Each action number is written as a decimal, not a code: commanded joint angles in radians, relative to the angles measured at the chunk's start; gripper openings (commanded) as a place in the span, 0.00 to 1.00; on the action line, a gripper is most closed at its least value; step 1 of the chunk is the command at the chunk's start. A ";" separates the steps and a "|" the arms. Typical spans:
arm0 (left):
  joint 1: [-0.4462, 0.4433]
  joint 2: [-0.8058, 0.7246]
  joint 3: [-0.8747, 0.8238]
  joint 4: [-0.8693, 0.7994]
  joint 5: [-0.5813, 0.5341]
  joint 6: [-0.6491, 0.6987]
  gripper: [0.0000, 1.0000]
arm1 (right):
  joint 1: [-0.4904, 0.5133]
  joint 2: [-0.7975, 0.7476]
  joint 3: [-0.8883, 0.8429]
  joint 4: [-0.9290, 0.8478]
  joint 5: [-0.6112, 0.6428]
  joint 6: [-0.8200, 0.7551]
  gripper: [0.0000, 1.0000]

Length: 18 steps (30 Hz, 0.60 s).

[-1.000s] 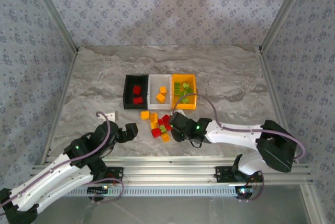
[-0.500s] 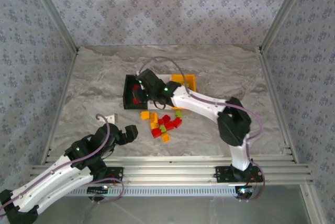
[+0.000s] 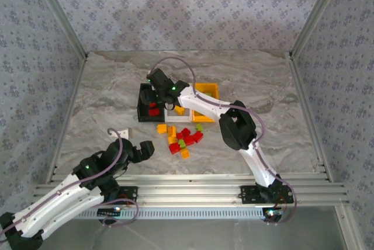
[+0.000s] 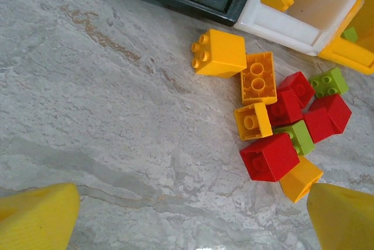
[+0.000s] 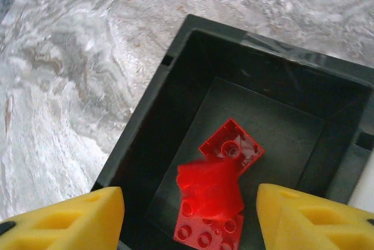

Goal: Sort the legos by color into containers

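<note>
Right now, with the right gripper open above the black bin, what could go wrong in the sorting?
1. The red brick under the right gripper looks blurred, probably falling; it may bounce off the two red bricks in the black bin and hop out.
2. The loose pile is packed tight, a green brick wedged between red ones; the open left gripper may shove neighbours when picking.
</note>
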 commanded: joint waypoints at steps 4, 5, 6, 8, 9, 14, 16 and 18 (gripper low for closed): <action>0.006 -0.009 0.003 0.003 0.003 0.004 1.00 | -0.002 -0.073 -0.008 0.041 0.027 0.024 0.77; 0.005 -0.009 0.007 0.007 0.003 0.006 0.99 | -0.001 -0.092 -0.025 0.049 0.032 0.025 0.78; 0.006 -0.008 0.011 0.010 0.001 0.009 1.00 | 0.002 -0.113 -0.044 0.058 0.041 0.023 0.78; 0.005 -0.004 0.023 0.014 -0.001 0.016 1.00 | 0.010 -0.182 -0.111 0.084 0.065 0.015 0.78; 0.006 0.001 0.029 0.019 -0.002 0.022 1.00 | 0.013 -0.216 -0.145 0.095 0.072 0.015 0.78; 0.006 0.066 0.067 0.055 -0.004 0.050 1.00 | 0.057 -0.444 -0.410 0.179 0.146 0.022 0.79; 0.005 0.106 0.080 0.081 0.000 0.060 1.00 | 0.079 -0.534 -0.518 0.192 0.182 0.023 0.79; 0.005 0.151 0.094 0.112 0.006 0.074 1.00 | 0.099 -0.620 -0.621 0.196 0.211 0.035 0.79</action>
